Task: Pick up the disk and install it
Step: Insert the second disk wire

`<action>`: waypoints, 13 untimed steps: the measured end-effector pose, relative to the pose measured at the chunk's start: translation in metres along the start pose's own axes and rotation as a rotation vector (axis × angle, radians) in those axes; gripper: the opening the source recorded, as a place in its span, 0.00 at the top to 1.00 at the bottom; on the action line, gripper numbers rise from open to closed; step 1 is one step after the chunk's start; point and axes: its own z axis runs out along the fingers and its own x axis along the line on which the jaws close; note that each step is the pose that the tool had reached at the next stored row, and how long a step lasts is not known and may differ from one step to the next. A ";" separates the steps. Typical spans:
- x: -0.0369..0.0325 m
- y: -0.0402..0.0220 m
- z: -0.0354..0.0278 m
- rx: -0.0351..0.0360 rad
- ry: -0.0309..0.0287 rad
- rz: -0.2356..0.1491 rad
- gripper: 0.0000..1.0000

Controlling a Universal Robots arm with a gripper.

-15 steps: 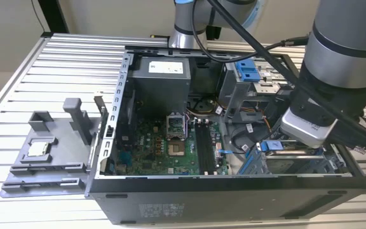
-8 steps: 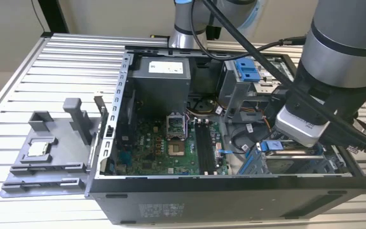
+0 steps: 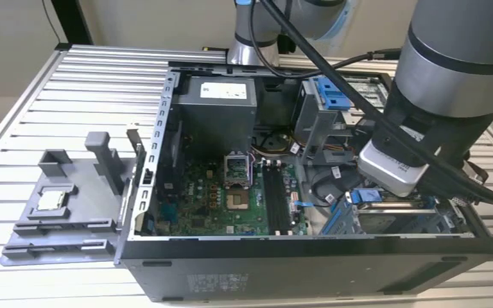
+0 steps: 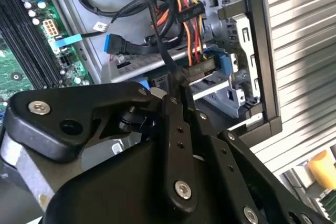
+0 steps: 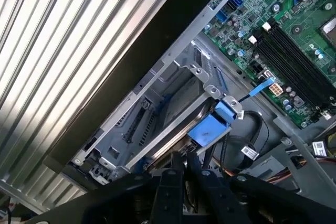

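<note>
The disk (image 5: 181, 129) lies slanted in the metal drive cage (image 5: 157, 103) at the front corner of the open computer case (image 3: 315, 256), at the exterior view's right. Its blue plastic frame (image 5: 210, 129) shows at one end, and a blue tab (image 3: 364, 196) also shows under the arm's wrist in the exterior view. My gripper (image 5: 184, 162) reaches down into the cage, its two black fingers (image 4: 176, 103) drawn close together on the near edge of the disk. Bundled cables (image 4: 184, 9) run just past the fingertips.
The green motherboard (image 3: 229, 192) with its memory slots covers part of the case floor. A power supply (image 3: 216, 96) sits at the back. A grey fixture (image 3: 67, 205) holding a small square silver chip (image 3: 51, 200) stands on the ribbed table (image 3: 84, 83) at the exterior view's left.
</note>
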 end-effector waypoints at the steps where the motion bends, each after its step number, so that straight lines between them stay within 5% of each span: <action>1: -0.0008 0.0009 -0.0004 -0.0073 -0.0060 0.001 1.00; 4: -0.0038 0.0043 -0.0019 -0.0141 -0.0102 0.006 1.00; 8: -0.0041 0.0043 -0.0029 -0.0180 0.0001 0.041 1.00; 13: -0.0040 0.0041 -0.0037 -0.0261 0.0214 0.114 1.00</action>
